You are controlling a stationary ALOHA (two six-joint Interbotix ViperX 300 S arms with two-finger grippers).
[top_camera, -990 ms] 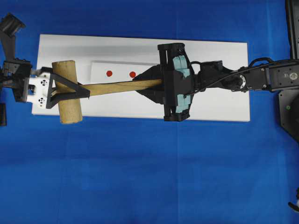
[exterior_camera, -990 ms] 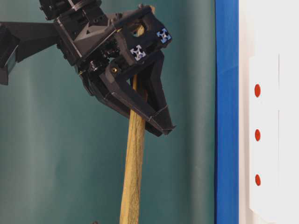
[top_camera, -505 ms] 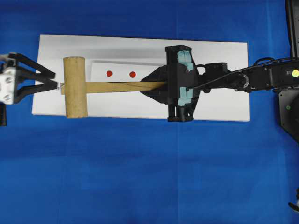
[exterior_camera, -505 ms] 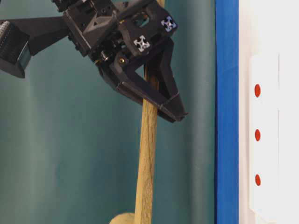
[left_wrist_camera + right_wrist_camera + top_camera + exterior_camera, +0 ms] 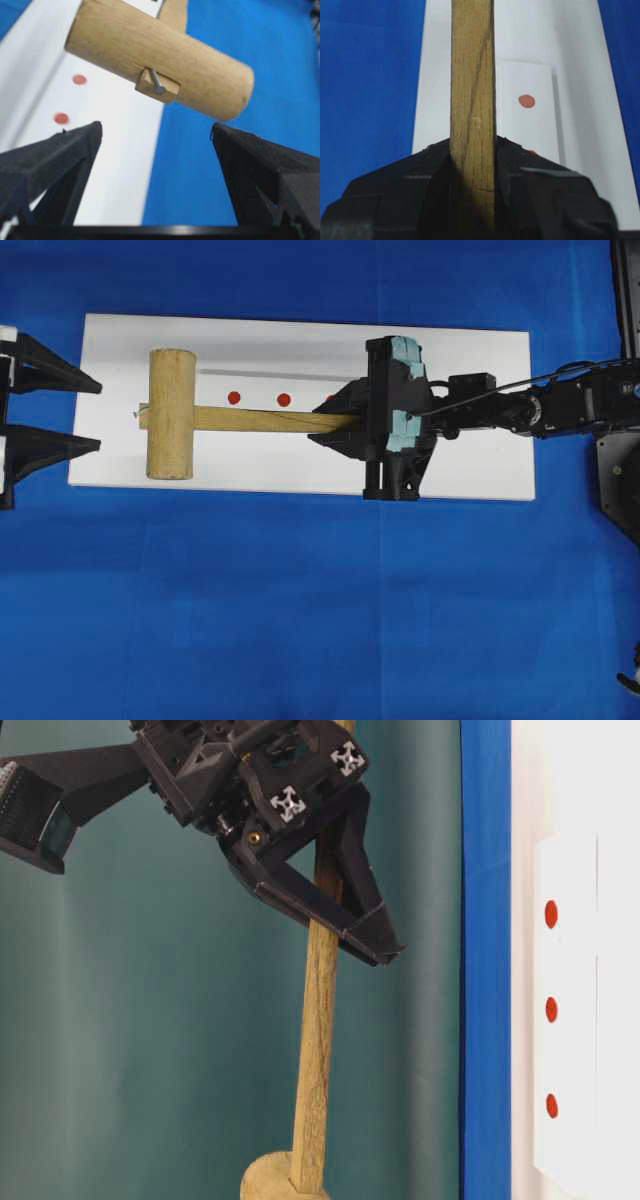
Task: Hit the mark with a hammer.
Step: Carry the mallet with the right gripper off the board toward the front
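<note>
Hammer (image 5: 200, 420): centre-left of the overhead frame, above the white board (image 5: 300, 475), head at left, handle running right. Red marks (image 5: 258, 398) on a white strip just above the handle. Right gripper (image 5: 335, 425): clamped on the handle's end, centre-right. Left gripper (image 5: 85, 415): far left edge, jaws spread wide, holding nothing, apart from the head. Blue cloth (image 5: 300, 620) underneath.

Matt, grainy light wood hammer (image 5: 200, 420); smooth white board (image 5: 470, 470); blue cloth (image 5: 300, 610) beneath.
</note>
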